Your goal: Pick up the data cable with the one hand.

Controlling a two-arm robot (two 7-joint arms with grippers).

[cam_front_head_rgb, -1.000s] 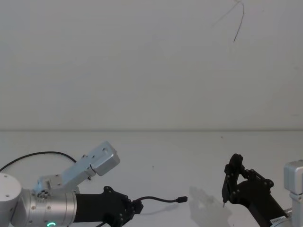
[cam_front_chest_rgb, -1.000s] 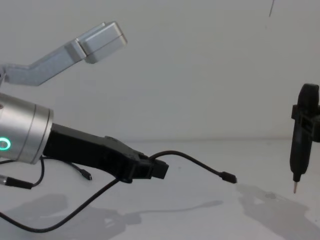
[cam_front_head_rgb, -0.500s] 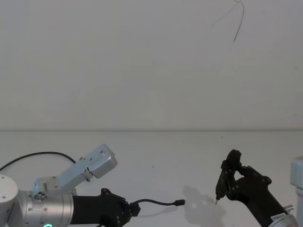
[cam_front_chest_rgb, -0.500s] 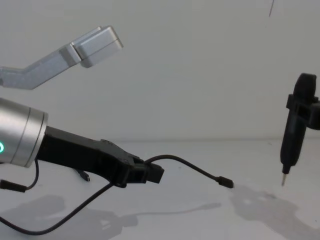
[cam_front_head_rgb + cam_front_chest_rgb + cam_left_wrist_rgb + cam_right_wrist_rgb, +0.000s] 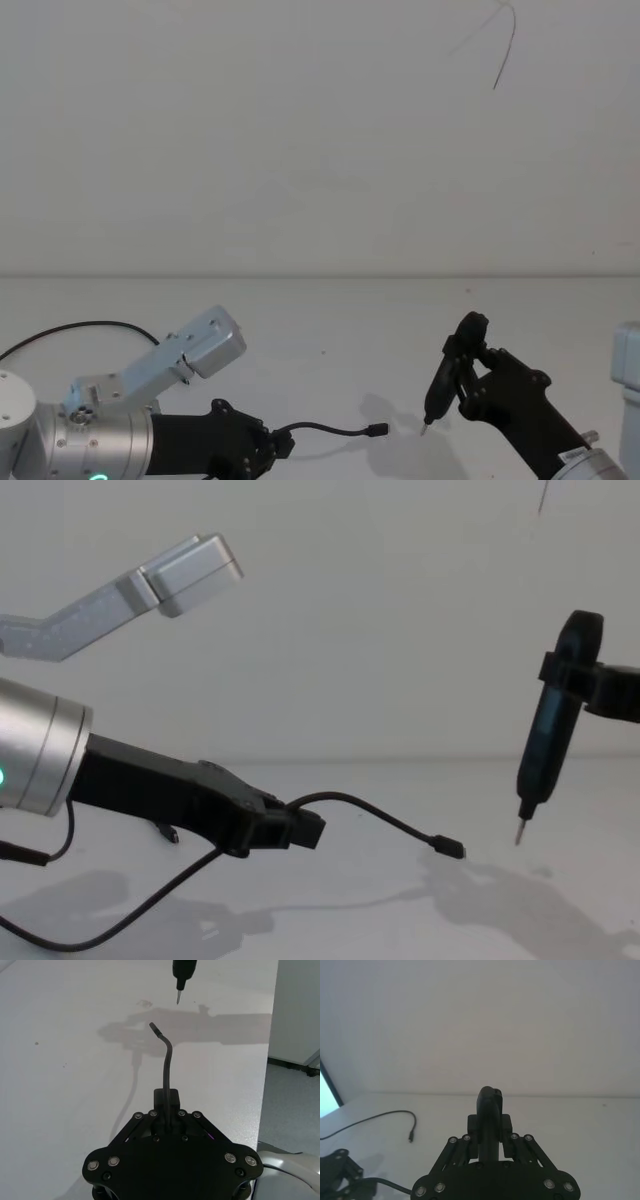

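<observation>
Our left hand (image 5: pixel 300 828) is clamped on the cable (image 5: pixel 385 818), its plug (image 5: pixel 450 848) raised off the surface (image 5: pixel 330 935). Our right hand (image 5: pixel 465 378) grips a tool (image 5: pixel 548 735) whose tip is near the plug; a knock there could tug the cable loose

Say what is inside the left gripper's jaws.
The data cable, pinched by the left gripper; its plug end sticks out ahead. The stretch inside the grip is covered. The right gripper holds a pen tool nearby.
</observation>
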